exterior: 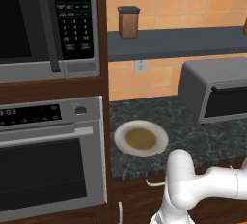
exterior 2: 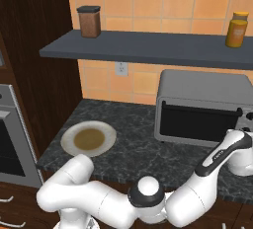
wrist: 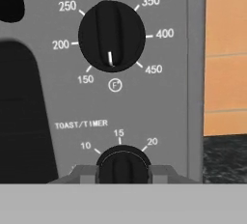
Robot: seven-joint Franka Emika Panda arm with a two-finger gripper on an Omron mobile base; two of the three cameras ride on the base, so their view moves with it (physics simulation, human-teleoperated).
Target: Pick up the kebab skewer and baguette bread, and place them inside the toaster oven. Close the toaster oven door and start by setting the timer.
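At the surface's back right stands the grey, round-topped toaster oven (exterior 2: 202,107), its dark glass door (exterior 2: 197,123) up. Close on its panel, the hand (wrist: 123,172) pinches the timer knob (wrist: 123,162); the temperature dial (wrist: 111,35) sits above.

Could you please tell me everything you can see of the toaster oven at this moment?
The toaster oven is a boxy grey metal unit with a rounded top, standing on the dark speckled counter against the tiled wall. Its dark glass door is shut. The control panel carries a black temperature knob and a toast/timer knob beneath it. The gripper is closed on the timer knob.
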